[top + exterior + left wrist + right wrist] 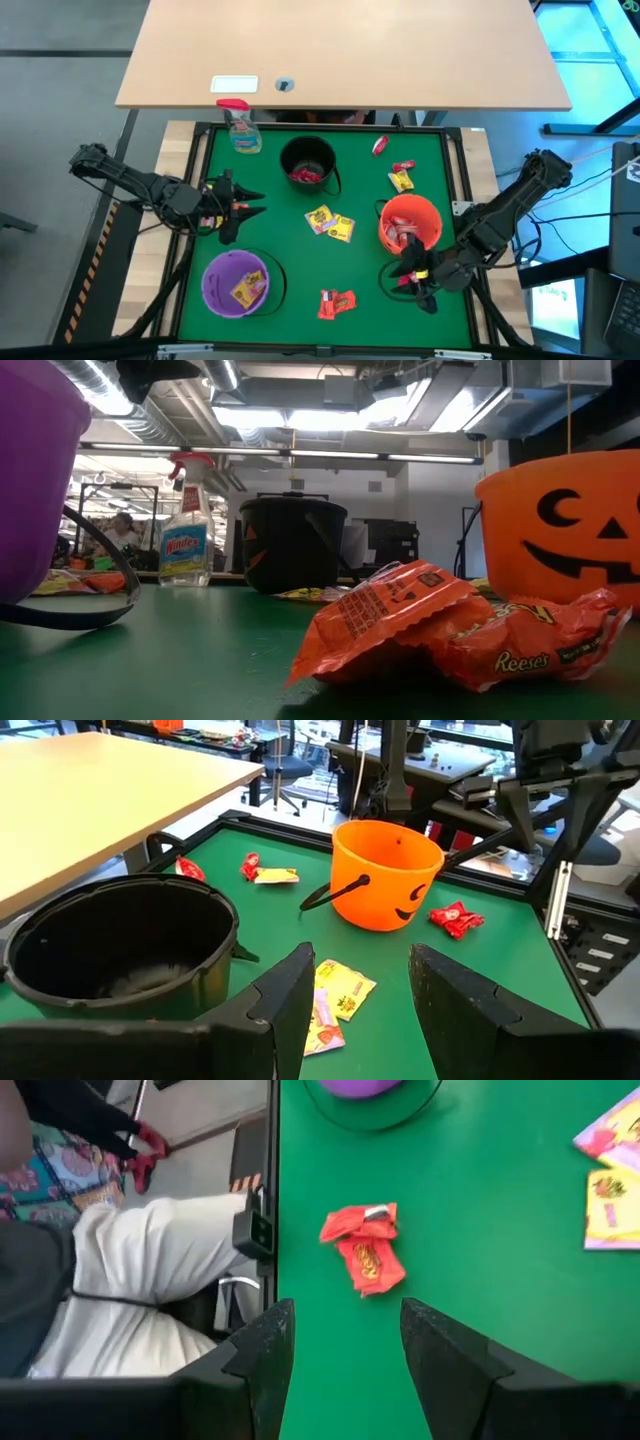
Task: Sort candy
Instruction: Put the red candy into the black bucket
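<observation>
The candy lies scattered on the green table [290,250]. Two yellow packets [330,222] sit at the middle. An orange-red pair [337,302] lies near the front edge. Red and yellow ones [400,176] and a lone red one [380,146] lie at the far right. My left gripper [245,203] hovers open at the table's left, pointing toward the yellow packets [340,995]. My right gripper [405,275] hovers open beside the orange bucket [410,222], pointing toward the orange-red pair [365,1250]. Neither gripper has anything between its fingers.
A black bucket [308,165] with red candy stands at the far middle. A purple bucket [237,282] with a yellow packet stands front left. The orange bucket also holds candy. A spray bottle [240,128] stands in the far left corner. A person [120,1280] sits off the table's front edge.
</observation>
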Controlling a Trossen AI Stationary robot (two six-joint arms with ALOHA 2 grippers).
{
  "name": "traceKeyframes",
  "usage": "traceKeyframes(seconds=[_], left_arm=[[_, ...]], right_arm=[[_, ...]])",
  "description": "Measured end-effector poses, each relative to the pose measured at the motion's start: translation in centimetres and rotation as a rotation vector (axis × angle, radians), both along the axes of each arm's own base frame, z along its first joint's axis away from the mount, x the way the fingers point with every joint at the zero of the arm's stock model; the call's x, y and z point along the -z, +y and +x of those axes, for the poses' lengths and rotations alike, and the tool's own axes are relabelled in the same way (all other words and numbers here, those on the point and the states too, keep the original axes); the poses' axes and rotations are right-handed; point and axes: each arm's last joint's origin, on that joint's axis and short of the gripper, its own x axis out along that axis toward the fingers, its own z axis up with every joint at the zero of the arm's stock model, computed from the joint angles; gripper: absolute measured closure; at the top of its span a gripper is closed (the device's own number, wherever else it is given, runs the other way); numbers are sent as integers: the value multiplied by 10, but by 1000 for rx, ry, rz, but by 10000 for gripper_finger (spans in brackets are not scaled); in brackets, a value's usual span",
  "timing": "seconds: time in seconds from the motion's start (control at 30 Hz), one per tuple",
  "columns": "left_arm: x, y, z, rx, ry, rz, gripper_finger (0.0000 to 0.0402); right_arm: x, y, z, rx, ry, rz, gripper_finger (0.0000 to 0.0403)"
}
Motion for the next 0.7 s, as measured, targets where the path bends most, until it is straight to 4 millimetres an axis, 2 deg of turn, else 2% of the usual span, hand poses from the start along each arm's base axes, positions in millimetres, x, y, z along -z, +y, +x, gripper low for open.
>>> traceKeyframes(seconds=[0.2,0.33,0.53,0.7], left_arm=[[0,0,0,1,2,3,246],[0,0,0,2,2,3,246],[0,0,0,2,2,3,246],[0,0,0,2,2,3,246]], right_arm=[[29,15,13,-59,142,-43,221],[55,22,17,-62,317,-67,221],[79,29,12,10,585,-3,221],[96,38,0,71,760,-44,221]])
